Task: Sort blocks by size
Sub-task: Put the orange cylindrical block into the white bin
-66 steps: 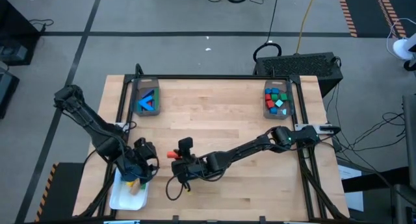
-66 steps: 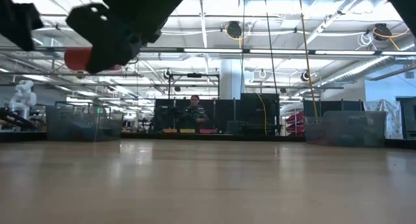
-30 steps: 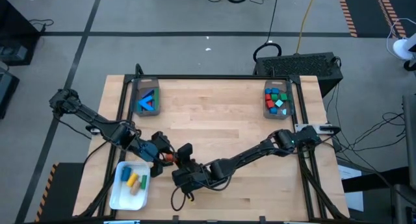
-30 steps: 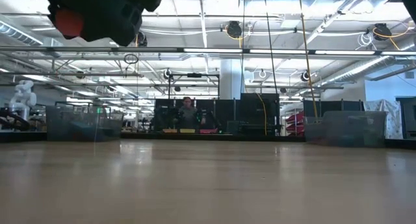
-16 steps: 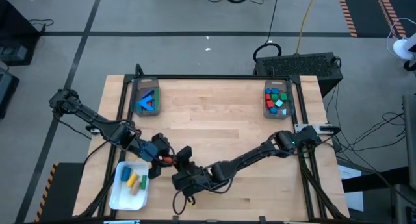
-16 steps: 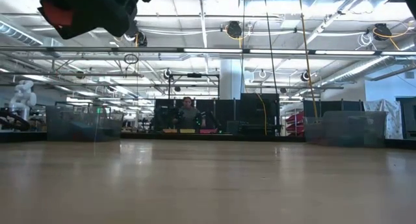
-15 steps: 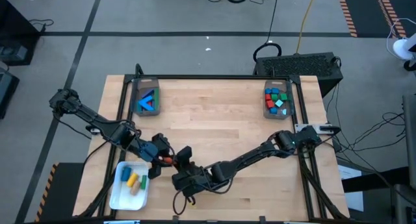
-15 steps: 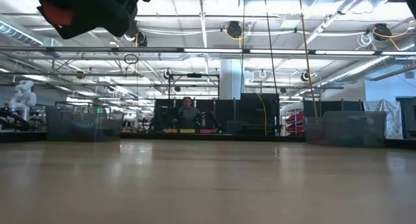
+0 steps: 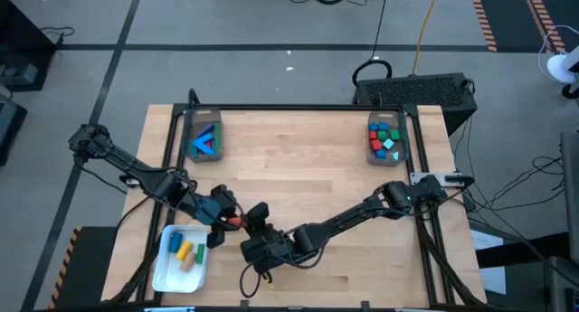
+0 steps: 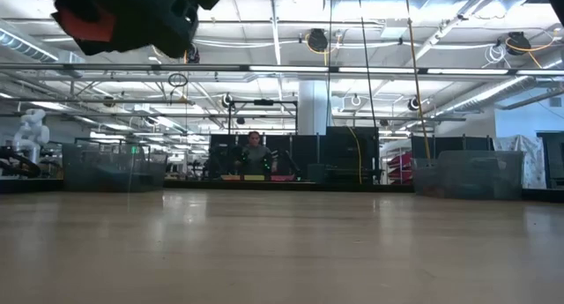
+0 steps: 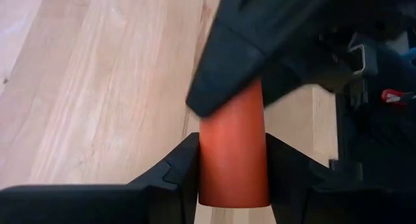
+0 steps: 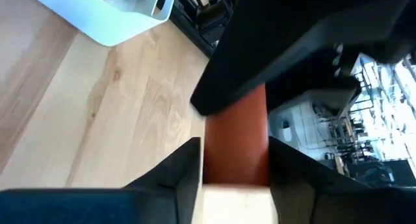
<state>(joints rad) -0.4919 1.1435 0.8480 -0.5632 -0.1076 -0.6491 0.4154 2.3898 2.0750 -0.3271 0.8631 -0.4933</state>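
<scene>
An orange-red block (image 9: 233, 221), a longish bar, hangs in the air over the near left part of the table, between my two grippers. My left gripper (image 9: 226, 219) comes at it from the table's left and is shut on one end. My right gripper (image 9: 242, 224) comes from the right and is opening on the other end. The low view shows the block (image 10: 84, 24) high up among the dark gripper parts. Other blocks lie in a white tray (image 9: 163, 274): a blue one (image 9: 174, 241), a yellow one, a tan one and a green one (image 9: 200, 253). My left gripper pinches the block's end nearest it (image 11: 234, 182) between its two fingers, one on each long side. It comes from the table's left, slanting down, and the block runs on forward along the fingers. The block is clear of the table. My right gripper has the block's opposite end (image 12: 235, 156) between its two fingers, which are opening away from its two long sides. It comes from the table's right, slanting slightly down, with the block running forward along the fingers and clear of the table.
The white tray (image 12: 123, 23) stands at the near left corner. A clear bin (image 9: 188, 136) at the far left holds blue, red and green blocks. A second bin (image 9: 409, 145) at the far right holds several mixed blocks. Bare wood lies between them. A person sits far behind the table (image 10: 256, 154).
About two seconds ago my left gripper was over the white tray. It has since moved toward the table's right and met my right gripper, which already held the block. Over the last second both arms and the block have stayed in place.
</scene>
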